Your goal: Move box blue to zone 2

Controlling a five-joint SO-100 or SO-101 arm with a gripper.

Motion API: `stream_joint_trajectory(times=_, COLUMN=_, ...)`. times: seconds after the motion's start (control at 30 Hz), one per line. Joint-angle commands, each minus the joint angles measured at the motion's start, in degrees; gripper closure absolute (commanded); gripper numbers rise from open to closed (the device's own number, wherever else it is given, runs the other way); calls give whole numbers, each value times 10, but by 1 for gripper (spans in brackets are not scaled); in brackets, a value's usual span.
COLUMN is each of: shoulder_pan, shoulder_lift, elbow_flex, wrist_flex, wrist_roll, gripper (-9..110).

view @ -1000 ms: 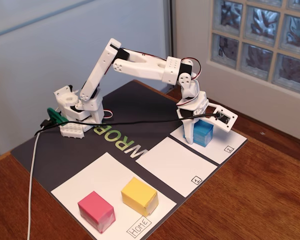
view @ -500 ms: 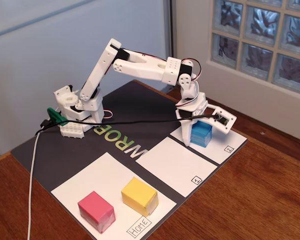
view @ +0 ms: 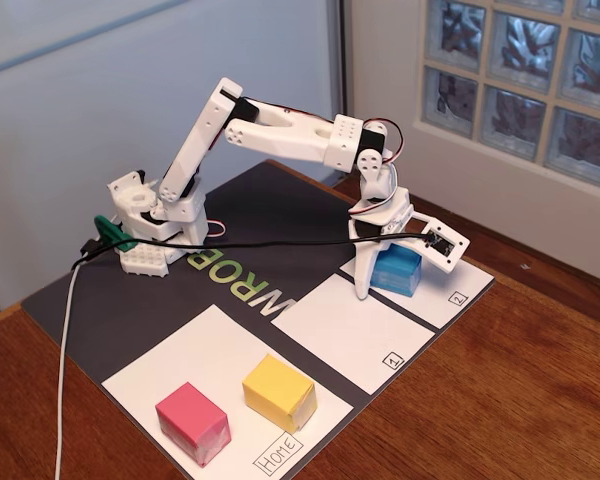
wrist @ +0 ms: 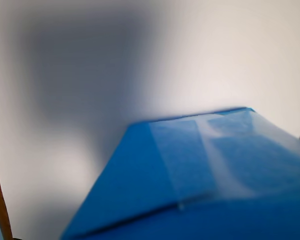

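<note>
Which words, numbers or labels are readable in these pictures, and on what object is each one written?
"Home": boxed handwriting in the corner of the large white sheet holding the pink and yellow cubes.
"1": boxed in the corner of the middle white rectangle.
"2": boxed in the corner of zone 2, where the box blue sits.
"WROB": upside-down letters on the dark mat; further letters are hidden by the arm base.
Wrist view: no text.

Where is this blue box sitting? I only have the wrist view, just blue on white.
Observer: In the fixed view the blue box rests on the white sheet marked 2.
Operator: Are the fingers gripping it?
Observer: The fingers look open; one stands just off the box's left side in that view.
Operator: Anything else nearby?
Observer: No. The yellow cube and pink cube sit far off on the Home sheet.
</note>
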Motion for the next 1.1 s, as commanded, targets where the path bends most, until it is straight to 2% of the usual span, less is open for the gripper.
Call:
stream_joint_trajectory(times=0.0, shoulder_pan=-6, shoulder_lift=36, elbow_flex=-41, wrist_flex=-5, wrist_roll=6, gripper=58)
stream_joint_trajectory(times=0.43, shoulder_pan=-26, shoulder_lift=47, elbow_flex=-84, wrist_flex=0, wrist_roll=16, gripper=58)
stream_joint_trajectory(times=0.8, shoulder_pan=-21, shoulder_lift=123, elbow_flex=-83, wrist_flex=18, wrist_roll=-22, gripper=57)
stream_joint_trajectory(times=1.07, shoulder_pan=0, shoulder_lift=211, elbow_flex=11, wrist_flex=33, wrist_roll=-33, gripper=66)
